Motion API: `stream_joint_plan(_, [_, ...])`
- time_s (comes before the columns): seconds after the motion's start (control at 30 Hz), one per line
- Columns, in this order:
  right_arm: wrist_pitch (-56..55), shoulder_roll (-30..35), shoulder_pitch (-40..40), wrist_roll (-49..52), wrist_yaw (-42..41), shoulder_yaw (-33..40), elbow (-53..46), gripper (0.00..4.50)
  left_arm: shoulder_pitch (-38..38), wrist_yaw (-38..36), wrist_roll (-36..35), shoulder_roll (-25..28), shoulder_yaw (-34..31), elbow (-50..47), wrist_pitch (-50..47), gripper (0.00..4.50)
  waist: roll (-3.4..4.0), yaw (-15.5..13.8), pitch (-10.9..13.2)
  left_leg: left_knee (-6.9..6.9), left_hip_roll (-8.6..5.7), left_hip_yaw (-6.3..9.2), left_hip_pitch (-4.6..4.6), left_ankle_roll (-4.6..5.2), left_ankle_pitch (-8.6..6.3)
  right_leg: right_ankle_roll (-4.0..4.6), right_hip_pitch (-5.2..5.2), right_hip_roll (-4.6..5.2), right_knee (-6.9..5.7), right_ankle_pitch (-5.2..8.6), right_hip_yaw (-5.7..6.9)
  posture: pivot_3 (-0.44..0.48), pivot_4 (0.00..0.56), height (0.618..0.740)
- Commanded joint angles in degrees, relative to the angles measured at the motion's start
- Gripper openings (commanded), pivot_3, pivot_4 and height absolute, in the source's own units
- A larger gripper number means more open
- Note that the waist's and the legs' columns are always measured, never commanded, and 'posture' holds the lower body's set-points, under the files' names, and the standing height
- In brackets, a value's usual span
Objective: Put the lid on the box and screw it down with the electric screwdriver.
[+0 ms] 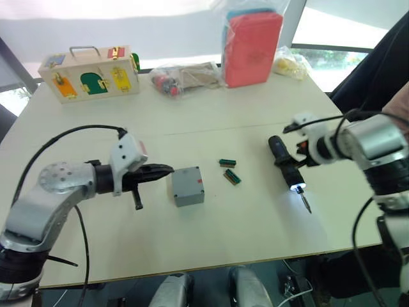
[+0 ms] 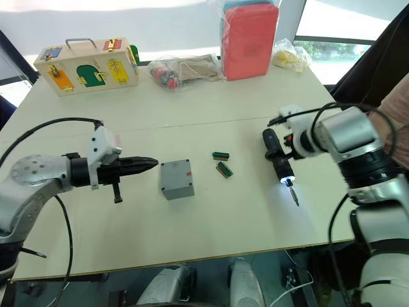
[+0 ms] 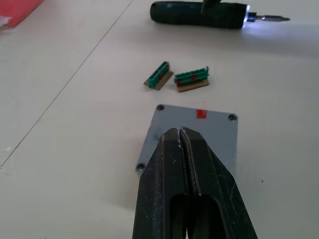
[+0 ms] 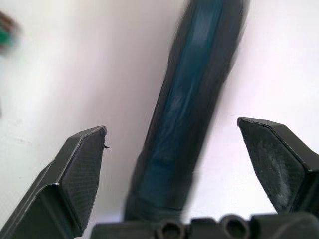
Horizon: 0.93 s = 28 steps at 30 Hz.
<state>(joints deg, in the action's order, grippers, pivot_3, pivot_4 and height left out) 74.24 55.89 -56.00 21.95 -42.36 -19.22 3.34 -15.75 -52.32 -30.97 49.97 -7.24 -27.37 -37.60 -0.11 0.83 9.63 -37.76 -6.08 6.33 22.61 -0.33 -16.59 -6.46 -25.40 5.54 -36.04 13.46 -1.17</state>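
Note:
The grey box (image 1: 188, 186) sits mid-table with the flat grey lid (image 3: 199, 132) on top, screw heads at its corners and a small red mark near one edge. My left gripper (image 1: 169, 169) is shut and empty, its tips just left of the box and slightly above it. The electric screwdriver (image 1: 285, 165) lies on the table to the right, black, its tip light on and its bit pointing toward the front edge. My right gripper (image 4: 172, 127) is open, one finger on each side of the screwdriver's body without touching it.
Two small green terminal blocks (image 1: 230, 170) lie between box and screwdriver. At the back stand a wooden box with coloured doors (image 1: 89, 73), plastic bags of parts (image 1: 182, 78), a red pack in plastic (image 1: 252, 48) and a yellow bag (image 1: 291, 64).

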Motion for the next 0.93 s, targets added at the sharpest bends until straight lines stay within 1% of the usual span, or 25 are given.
stream_joint_plan(0.03, [-6.9,5.5,0.7,6.0,-11.9,7.5,-10.0,4.46,3.8,-1.1,-1.7,4.1,-7.2,-2.1,-1.6,0.0,0.04,0.2,0.1,0.01,0.03,-0.02,0.02,0.01,-0.01,-0.01,-0.03,-0.01,0.01,0.0,-0.02,0.0,0.15,0.74])
stream_joint_plan(0.13, [-13.3,10.2,7.7,11.5,-21.8,15.2,-16.7,4.5,7.7,-2.6,-1.6,7.2,-11.5,-1.7,-2.1,0.72,-0.03,-0.1,0.2,0.04,0.14,-0.01,-0.02,0.29,-0.17,0.0,0.01,-0.06,0.0,0.01,0.03,0.0,0.15,0.74])
stream_joint_plan(0.17, [-15.4,11.3,10.2,12.0,-23.5,17.1,-17.7,4.5,8.8,-3.1,-2.1,7.8,-12.9,-1.7,-2.4,1.13,-0.04,-0.2,0.2,0.03,0.16,0.0,-0.08,0.3,-0.17,0.0,0.08,-0.06,-0.01,0.01,0.07,0.0,0.15,0.74])
stream_joint_plan(0.27, [-17.8,12.1,18.0,14.8,-25.8,24.2,-20.6,4.5,12.7,-5.1,-4.3,9.5,-17.6,-2.6,-4.3,2.27,-0.07,-0.4,0.2,-0.11,0.14,-0.01,-0.13,0.36,-0.21,0.0,0.26,-0.02,-0.01,0.0,0.12,0.0,0.15,0.74])
stream_joint_plan(0.3, [-18.0,12.3,20.0,15.6,-26.4,25.9,-21.5,4.5,13.8,-5.7,-4.7,9.9,-18.8,-2.9,-4.7,2.51,-0.07,-0.4,0.2,-0.15,0.14,-0.01,-0.13,0.37,-0.22,0.0,0.3,0.0,-0.01,0.0,0.13,0.0,0.15,0.74])
stream_joint_plan(0.33, [-18.3,12.2,23.1,16.5,-26.7,28.4,-23.3,4.5,15.7,-6.2,-4.8,10.2,-20.7,-3.3,-4.9,3.01,-0.05,-0.4,0.2,-0.17,0.11,-0.02,-0.15,0.39,-0.24,0.0,0.33,0.02,-0.02,0.0,0.12,0.0,0.15,0.74])
stream_joint_plan(0.43, [-19.7,11.9,28.7,17.2,-26.5,32.4,-26.4,4.5,18.8,-6.5,-4.7,10.3,-23.6,-4.2,-5.1,4.19,-0.02,-0.4,0.2,-0.17,0.13,-0.02,-0.16,0.42,-0.26,0.01,0.32,0.03,-0.01,0.0,0.11,0.0,0.15,0.74])
stream_joint_plan(0.47, [-20.1,11.9,29.5,17.3,-26.3,32.9,-26.7,4.5,19.1,-6.4,-4.7,10.3,-23.8,-4.3,-5.0,4.46,-0.03,-0.4,0.2,-0.17,0.13,-0.03,-0.16,0.41,-0.25,0.01,0.3,0.03,-0.02,0.0,0.1,0.0,0.15,0.74])
stream_joint_plan(0.57, [-19.8,11.7,34.7,17.4,-25.2,36.0,-28.5,4.5,22.7,-7.6,-7.1,10.0,-27.5,-6.2,-7.3,4.46,-0.04,-0.4,0.2,-0.16,0.15,-0.02,-0.16,0.41,-0.26,0.01,0.31,0.04,-0.01,0.0,0.09,0.0,0.15,0.74])
stream_joint_plan(0.67, [-19.9,12.1,37.3,17.7,-24.8,37.7,-29.2,4.5,23.8,-8.7,-8.0,11.1,-29.7,-6.7,-8.3,4.46,-0.03,-0.4,0.2,-0.16,0.15,-0.03,-0.17,0.42,-0.27,0.02,0.34,0.04,0.02,0.01,0.08,0.0,0.15,0.74])
stream_joint_plan(0.8, [-20.8,12.5,37.7,17.6,-24.4,37.6,-28.9,4.5,22.9,-8.5,-9.3,11.6,-29.6,-6.5,-8.8,4.46,-0.01,-0.5,0.2,-0.17,0.16,-0.02,-0.18,0.41,-0.27,0.02,0.36,0.05,0.01,0.01,0.08,0.0,0.15,0.74])
stream_joint_plan(0.93, [-21.1,12.5,37.7,17.9,-24.0,37.2,-29.1,4.5,23.4,-9.0,-8.8,12.0,-28.7,-6.7,-8.0,4.46,-0.02,-0.5,0.3,-0.16,0.16,-0.01,-0.19,0.42,-0.27,0.02,0.37,0.05,0.03,0.01,0.08,0.0,0.15,0.74])
